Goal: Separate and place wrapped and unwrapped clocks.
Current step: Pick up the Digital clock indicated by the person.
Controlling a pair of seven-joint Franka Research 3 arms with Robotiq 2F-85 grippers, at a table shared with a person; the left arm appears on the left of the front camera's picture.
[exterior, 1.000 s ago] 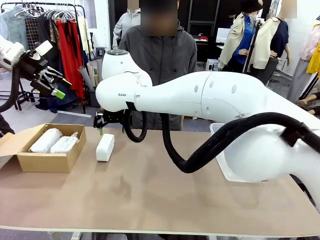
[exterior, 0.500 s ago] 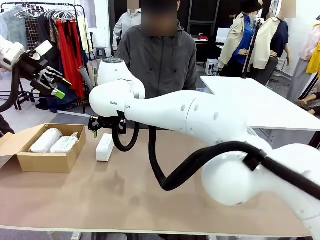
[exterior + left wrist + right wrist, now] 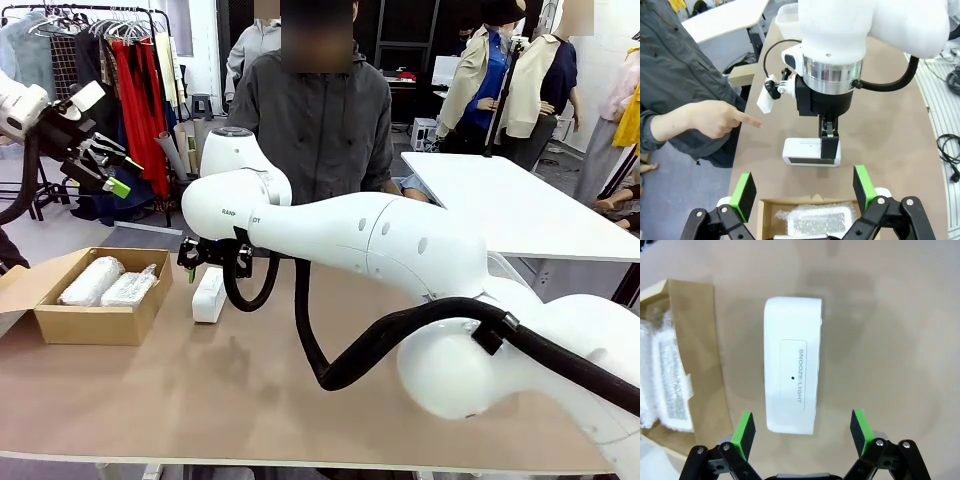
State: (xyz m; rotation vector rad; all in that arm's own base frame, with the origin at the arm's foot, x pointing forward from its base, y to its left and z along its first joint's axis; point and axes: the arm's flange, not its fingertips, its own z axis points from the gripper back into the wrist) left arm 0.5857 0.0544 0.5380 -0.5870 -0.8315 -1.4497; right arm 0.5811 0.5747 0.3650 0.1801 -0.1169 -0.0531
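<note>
Two wrapped clocks lie side by side in the box at the counter's left edge, and the bare clock rests flat on the counter just right of the box, towards the far edge. The right tool hangs directly over the bare clock with its jaws spread wide and nothing held; its green pads straddle the clock's near end across the short width. To grip well, it should drop straight down so both pads reach below the top face, stay centred on the block, and close squarely on the long sides without nudging it against the box. The left tool waits high over the left edge, also wide open and empty. A person's hand points towards the bare clock. Compared with a second ago, the right arm has lowered, bringing its tool closer to the clock beneath it; clocks and box are unmoved.
</note>
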